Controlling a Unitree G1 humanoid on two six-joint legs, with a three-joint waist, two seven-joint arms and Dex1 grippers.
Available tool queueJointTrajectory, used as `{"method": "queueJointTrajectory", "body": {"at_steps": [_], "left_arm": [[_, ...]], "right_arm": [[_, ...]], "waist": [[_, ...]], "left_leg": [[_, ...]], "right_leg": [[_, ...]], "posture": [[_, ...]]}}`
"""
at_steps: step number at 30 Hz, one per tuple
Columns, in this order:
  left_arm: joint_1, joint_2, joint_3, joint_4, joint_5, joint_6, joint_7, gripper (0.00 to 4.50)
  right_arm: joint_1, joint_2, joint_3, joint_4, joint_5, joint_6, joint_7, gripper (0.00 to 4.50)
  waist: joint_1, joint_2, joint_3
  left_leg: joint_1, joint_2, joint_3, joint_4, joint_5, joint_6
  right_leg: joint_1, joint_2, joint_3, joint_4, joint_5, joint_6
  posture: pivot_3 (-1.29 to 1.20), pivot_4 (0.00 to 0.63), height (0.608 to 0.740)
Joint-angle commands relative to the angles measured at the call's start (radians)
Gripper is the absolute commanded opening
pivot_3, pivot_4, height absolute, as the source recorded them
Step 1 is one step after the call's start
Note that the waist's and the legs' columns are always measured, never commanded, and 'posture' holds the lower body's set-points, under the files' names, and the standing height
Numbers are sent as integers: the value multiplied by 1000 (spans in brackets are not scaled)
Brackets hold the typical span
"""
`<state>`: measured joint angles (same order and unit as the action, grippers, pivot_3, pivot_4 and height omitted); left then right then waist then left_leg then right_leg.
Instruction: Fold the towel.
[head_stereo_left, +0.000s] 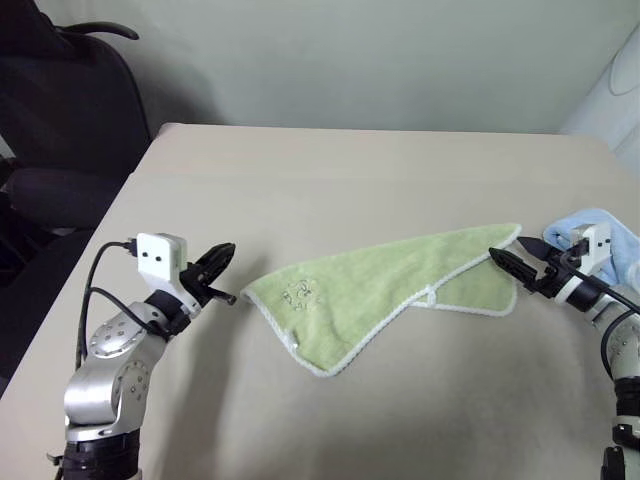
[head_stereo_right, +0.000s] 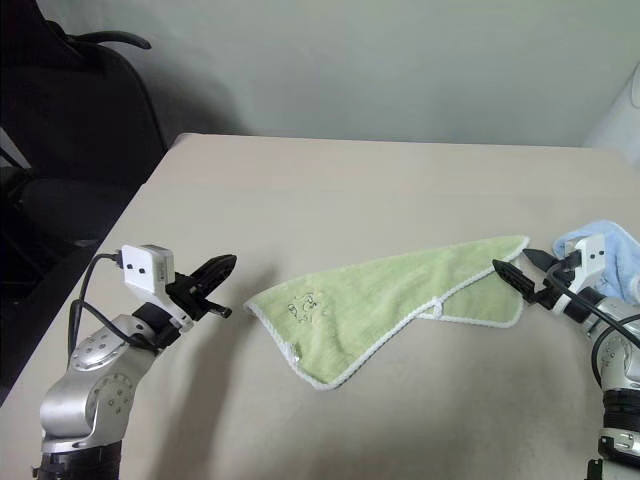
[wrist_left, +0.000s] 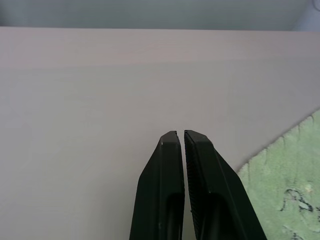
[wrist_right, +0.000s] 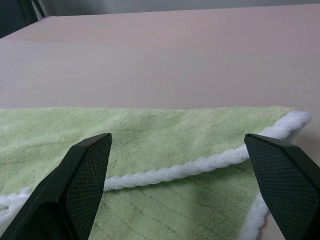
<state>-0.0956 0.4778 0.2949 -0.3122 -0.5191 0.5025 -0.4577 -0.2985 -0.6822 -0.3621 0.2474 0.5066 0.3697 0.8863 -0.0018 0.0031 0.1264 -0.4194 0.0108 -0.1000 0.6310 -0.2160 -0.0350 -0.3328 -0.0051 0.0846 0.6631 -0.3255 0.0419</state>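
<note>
**Right jaws wide at the towel's corner, left closed off its emblem end**

The towel (head_stereo_left: 385, 290) lies flat on the table (head_stereo_left: 330, 170), already doubled over once, with a white-edged flap across its upper layer. I take it as my landmark.

The step in hand, as I judge it, is catching the towel's end on my right for the next fold. To do it well I should slide one finger under both layers and the other on top, close on the white edging rather than the loose pile, then carry the corner low across toward the emblem end so the layers do not slip apart.

My right gripper (head_stereo_left: 520, 262) is spread wide just at that end, holding nothing. My left gripper (head_stereo_left: 215, 272) sits just off the emblem end, fingers pressed together, empty. A light blue cloth (head_stereo_left: 600, 235) lies beyond the towel's right end.
</note>
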Motion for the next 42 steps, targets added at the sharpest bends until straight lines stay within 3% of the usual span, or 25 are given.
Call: {"method": "queueJointTrajectory", "body": {"at_steps": [1,13,19,24,31,42], "left_arm": [[-12,-1,-12,-46,1,-10,0,269],[-76,45,-107,-34,46,-24,-60,269],[-142,85,-184,-20,87,-24,-131,269],[-127,128,-238,-54,80,-27,-240,269],[-100,147,-248,-117,73,-15,-277,269],[17,146,-201,-239,64,23,-218,269]], "right_arm": [[-4,-10,-12,-52,21,-4,13,4485],[59,-63,-60,-139,-20,-63,-19,4485],[50,-137,-31,-113,-123,-177,-25,4485],[-27,-215,72,7,-321,-428,-21,4485],[-237,-288,305,362,-660,-833,-124,4485],[-538,-277,572,768,-982,-1092,-345,4485]], "waist": [[0,0,0],[1,0,0],[2,0,0],[-3,0,0],[-3,0,0],[-6,0,0]], "left_leg": [[0,0,0,0,0,0],[0,0,0,0,0,0],[0,0,0,0,0,0],[0,0,0,0,0,0],[0,1,0,0,-1,2],[0,2,0,0,-5,8]], "right_leg": [[0,0,0,0,0,0],[0,0,0,0,0,0],[0,0,0,0,0,0],[0,0,0,0,0,0],[0,-1,0,0,0,0],[0,-2,-1,1,1,-1]], "posture": [[0,150,740],[0,150,740],[0,150,740],[0,150,740],[0,150,740],[0,150,740]]}}
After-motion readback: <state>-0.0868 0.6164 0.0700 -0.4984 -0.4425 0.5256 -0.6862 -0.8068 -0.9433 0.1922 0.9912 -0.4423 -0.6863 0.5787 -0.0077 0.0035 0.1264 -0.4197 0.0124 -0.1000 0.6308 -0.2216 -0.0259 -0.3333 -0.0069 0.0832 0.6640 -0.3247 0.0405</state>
